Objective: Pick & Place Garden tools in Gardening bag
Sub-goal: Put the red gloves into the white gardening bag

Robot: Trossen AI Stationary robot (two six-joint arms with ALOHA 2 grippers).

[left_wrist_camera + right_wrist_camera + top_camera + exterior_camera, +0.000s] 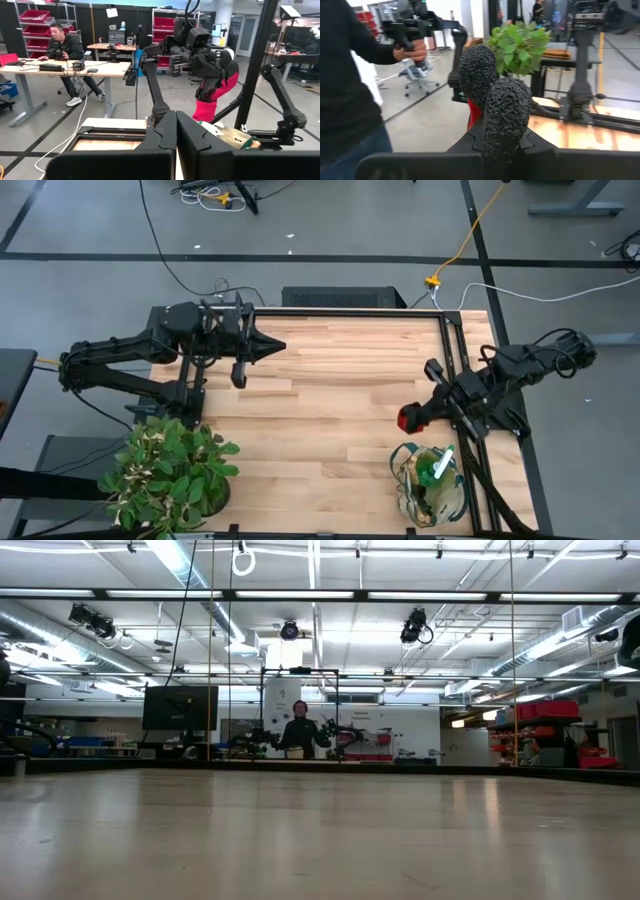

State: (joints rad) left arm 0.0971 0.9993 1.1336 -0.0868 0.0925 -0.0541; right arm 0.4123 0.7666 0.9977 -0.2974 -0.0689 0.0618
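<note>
- Red glove [406, 419] sits pinched in the fingers of our right gripper [413, 418], held above the right part of the tabletop [330, 410]; in the right wrist view its black textured fingertips jut out past the fingers, with red fabric showing between them.
- We judge the glove is carried this way so it can be dropped into the gardening bag [430, 485], which stands at the near right corner, just nearer than the gripper.
- We see a green-and-white item [441, 464] already poking from the bag's mouth; whatever else is inside we cannot make out.
- Our left gripper [272, 347] waits over the far left of the tabletop, fingers pressed together on nothing.
- A potted plant [170, 475] stays at the near left corner, well apart from the bag, and is no part of the job.
- Count: one glove in view, one bag, one plant, two arms. No other tool lies on the bare wood.
</note>
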